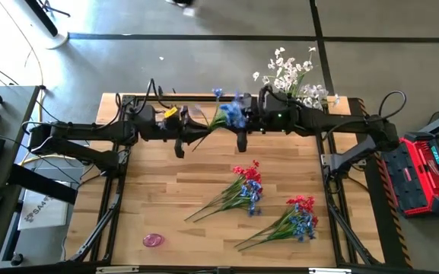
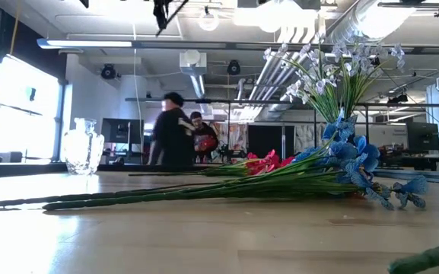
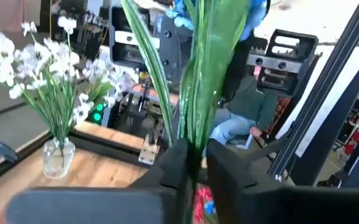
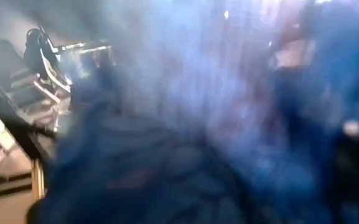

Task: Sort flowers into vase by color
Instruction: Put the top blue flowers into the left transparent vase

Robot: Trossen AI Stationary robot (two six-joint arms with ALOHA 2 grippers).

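Observation:
A blue flower spray point(image 1: 230, 114) with green stems hangs in the air over the table's far middle, between both arms. My left gripper point(image 1: 202, 133) is shut on its stems; the left wrist view shows the blossoms point(image 3: 185, 9) beyond the fingers. My right gripper point(image 1: 242, 129) is at the blossom end, and blue blur fills the right wrist view. White flowers point(image 1: 291, 72) stand with their stems in a clear vase point(image 3: 58, 158) at the far right. Two red-and-blue bunches point(image 1: 242, 189) point(image 1: 295, 217) lie flat on the table. My left gripper pinches the blue spray's green stems and leaves point(image 3: 191, 134) between its two fingers point(image 3: 173, 168), low on the stems and away from the blossoms. The fingers lie across the stems. The spray is lifted clear of the table, with its blossom end toward the right arm.
A second clear vase point(image 2: 82, 148) stands at the table's far left. A small pink object point(image 1: 153, 240) lies near the near edge. People move in the room behind the table point(image 2: 175, 137). Bare wood shows on the table's near left point(image 1: 151, 198).

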